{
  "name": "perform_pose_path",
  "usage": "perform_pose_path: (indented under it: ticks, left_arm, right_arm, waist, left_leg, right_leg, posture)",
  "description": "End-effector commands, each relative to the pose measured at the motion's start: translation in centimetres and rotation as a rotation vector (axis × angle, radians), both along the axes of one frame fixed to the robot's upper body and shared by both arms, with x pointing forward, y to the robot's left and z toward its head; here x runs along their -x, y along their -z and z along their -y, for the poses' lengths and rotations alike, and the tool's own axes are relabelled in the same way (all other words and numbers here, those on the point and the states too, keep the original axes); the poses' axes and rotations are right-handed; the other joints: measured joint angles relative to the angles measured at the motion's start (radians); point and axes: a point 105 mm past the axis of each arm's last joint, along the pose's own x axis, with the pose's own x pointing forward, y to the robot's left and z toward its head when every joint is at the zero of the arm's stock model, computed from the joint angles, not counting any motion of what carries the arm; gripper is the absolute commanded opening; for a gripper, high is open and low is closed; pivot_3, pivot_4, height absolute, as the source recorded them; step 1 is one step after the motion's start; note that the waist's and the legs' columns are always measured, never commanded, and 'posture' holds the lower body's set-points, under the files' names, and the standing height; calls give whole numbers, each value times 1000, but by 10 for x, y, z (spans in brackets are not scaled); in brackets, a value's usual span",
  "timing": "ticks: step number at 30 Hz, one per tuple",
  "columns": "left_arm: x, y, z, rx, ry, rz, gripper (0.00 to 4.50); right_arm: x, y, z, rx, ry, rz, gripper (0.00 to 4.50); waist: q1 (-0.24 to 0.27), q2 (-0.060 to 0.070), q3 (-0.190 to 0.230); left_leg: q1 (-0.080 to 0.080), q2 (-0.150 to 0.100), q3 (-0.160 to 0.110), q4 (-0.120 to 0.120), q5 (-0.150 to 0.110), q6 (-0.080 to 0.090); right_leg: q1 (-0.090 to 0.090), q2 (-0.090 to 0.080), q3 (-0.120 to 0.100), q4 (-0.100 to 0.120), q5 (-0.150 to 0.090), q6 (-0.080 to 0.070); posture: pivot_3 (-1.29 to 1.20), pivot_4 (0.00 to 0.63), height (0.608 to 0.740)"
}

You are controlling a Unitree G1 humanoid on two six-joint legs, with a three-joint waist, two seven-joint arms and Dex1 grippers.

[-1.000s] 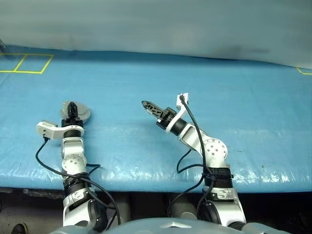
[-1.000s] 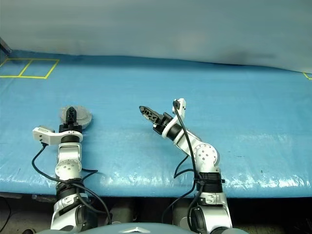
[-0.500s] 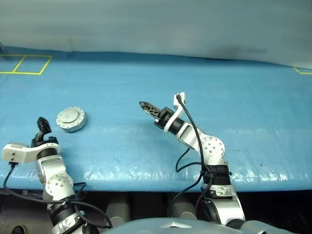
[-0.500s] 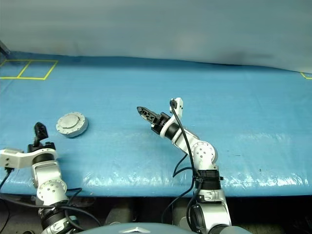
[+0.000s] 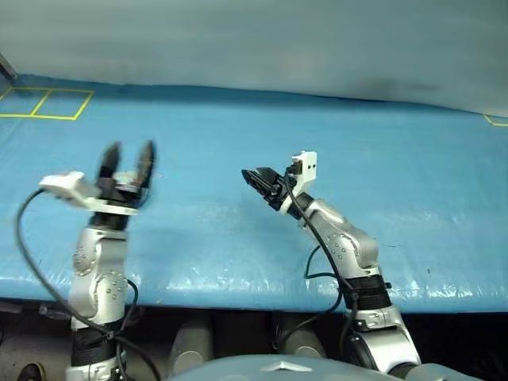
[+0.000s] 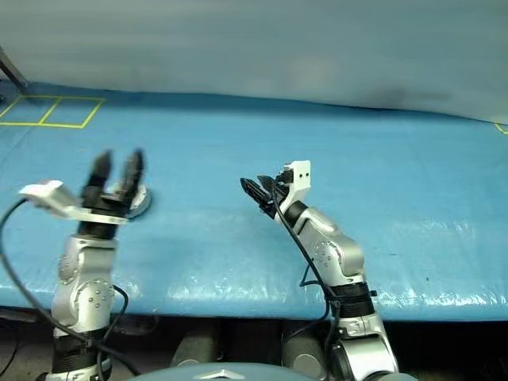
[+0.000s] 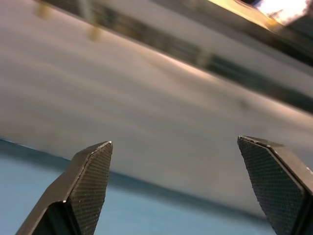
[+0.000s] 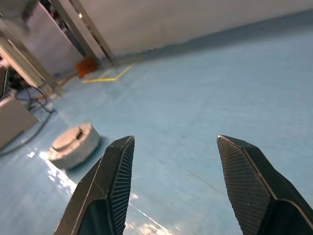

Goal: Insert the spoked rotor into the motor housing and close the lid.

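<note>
While the closed motor housing [image 8: 73, 145] lies on the cloth (apart), both jaws gape, empty.

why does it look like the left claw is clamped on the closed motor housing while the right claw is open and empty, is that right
Not quite. The left claw is open and empty, raised above the table, as the left eye view shows. The closed motor housing sits alone on the table. The right claw is indeed open and empty.

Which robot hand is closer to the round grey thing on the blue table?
Left. The left gripper is raised, open, right next to the closed motor housing. The right gripper, open too, is farther off, near the table's middle.
</note>
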Motion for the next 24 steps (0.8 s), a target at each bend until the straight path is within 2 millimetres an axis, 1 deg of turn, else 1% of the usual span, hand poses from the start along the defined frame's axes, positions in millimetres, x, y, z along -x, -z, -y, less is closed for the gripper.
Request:
perform_pose_path:
  ticks: [1, 3, 4, 6, 9, 11, 14, 17, 20, 24]
  left_arm:
    - [0, 24, 25, -163, 135, -59, 4454]
    - [-3, 34, 31, -226, 166, -81, 4454]
    - [-3, 46, 35, -343, 199, -99, 4454]
    - [-3, 61, 36, -474, 233, -120, 4454]
    - [-2, 69, 35, -512, 263, -125, 4454]
    - [0, 72, 38, -506, 299, -127, 4454]
    - [2, 76, 42, -498, 331, -130, 4454]
    - [5, 76, 47, -476, 372, -134, 4500]
    - [5, 76, 48, -468, 380, -137, 4500]
    - [4, 76, 49, -457, 383, -134, 4500]
  right_arm:
    - [3, -13, 10, 115, -8, 150, 2867]
    - [8, -9, 16, 185, -42, 172, 2867]
    - [14, -5, 18, 250, -89, 192, 2867]
    - [23, 2, 20, 324, -154, 199, 2867]
    - [26, 8, 26, 381, -177, 194, 2867]
    - [24, 12, 32, 428, -157, 202, 2867]
    - [25, 9, 34, 397, -155, 208, 2867]
    - [27, 12, 34, 407, -173, 197, 3461]
    - [25, 13, 33, 426, -156, 203, 4460]
    - [26, 18, 33, 459, -159, 203, 4488]
  waist:
    - [-8, 1, 0]
    - [-12, 1, 1]
    - [-11, 1, 1]
    - [-9, 1, 1]
    - [-9, 1, 1]
    - [-5, 1, 1]
    - [0, 1, 1]
    - [4, 1, 1]
    - [5, 1, 1]
    - [7, 1, 1]
  left_leg:
    - [0, 0, 0, 0, 0, 0]
    - [1, 1, 1, -2, 0, 0]
    - [1, 1, 1, -2, 0, 0]
    - [2, 1, 0, -4, 0, 0]
    - [3, 1, 1, -7, 0, 0]
    - [3, 1, 1, -7, 0, 0]
    - [3, 1, 1, -8, 0, 0]
    - [3, 1, 1, -7, 0, 0]
    - [3, 1, 1, -7, 0, 0]
    - [3, 1, 1, -6, 0, 0]
  right_leg:
    - [0, 0, 0, 0, 0, 0]
    - [-1, 1, 0, 1, 0, -1]
    - [-1, 1, 0, 1, 0, -1]
    - [-1, 1, 0, 1, -1, -3]
    - [-1, 1, 0, 0, -2, -4]
    - [-1, 1, 0, 0, -2, -4]
    - [-1, 0, 0, 0, -2, -4]
    - [-1, 0, 0, 0, -2, -4]
    - [-1, 0, 0, 0, -2, -4]
    - [-1, 0, 0, 0, -2, -4]
  posture:
    - [0, 150, 740]
    - [0, 150, 740]
    - [0, 150, 740]
    - [0, 150, 740]
    - [0, 150, 740]
    - [0, 150, 740]
    - [0, 150, 740]
    - [0, 150, 740]
    - [0, 150, 740]
    - [0, 150, 740]
